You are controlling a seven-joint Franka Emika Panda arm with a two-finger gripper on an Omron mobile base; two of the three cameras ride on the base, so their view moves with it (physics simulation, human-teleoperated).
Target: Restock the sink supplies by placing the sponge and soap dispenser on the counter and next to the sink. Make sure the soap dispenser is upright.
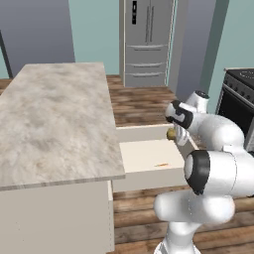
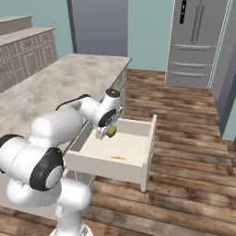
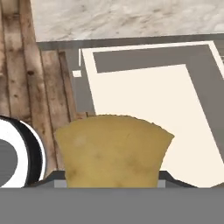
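The pincer (image 2: 109,132) is pinching the sponge (image 3: 113,151), a soft yellow-olive block with a mottled, porous face and a slightly scalloped far edge, squeezed narrower toward the tips; in the left base view the sponge (image 1: 170,133) shows as a small yellow-brown lump at the end of the glossy white arm. Below the pincer an open drawer (image 2: 138,168) stands pulled out, a shallow cream box with flat matte walls and a smooth pale floor; on that floor, nearer the base cameras than the pincer, by the drawer's near side wall, lies a thin orange sliver (image 2: 118,158), too small to identify. Behind the pincer runs the island worktop (image 1: 54,124), a broad slab of beige-grey marbled stone with a thin square edge, over cream panelled fronts. Under the drawer and around it the floor (image 2: 184,120) is brown wooden planking with knots and rough grain. Well beyond the pincer, against the pale teal wall, stands a tall brushed-steel refrigerator (image 1: 147,42) with long vertical handles.
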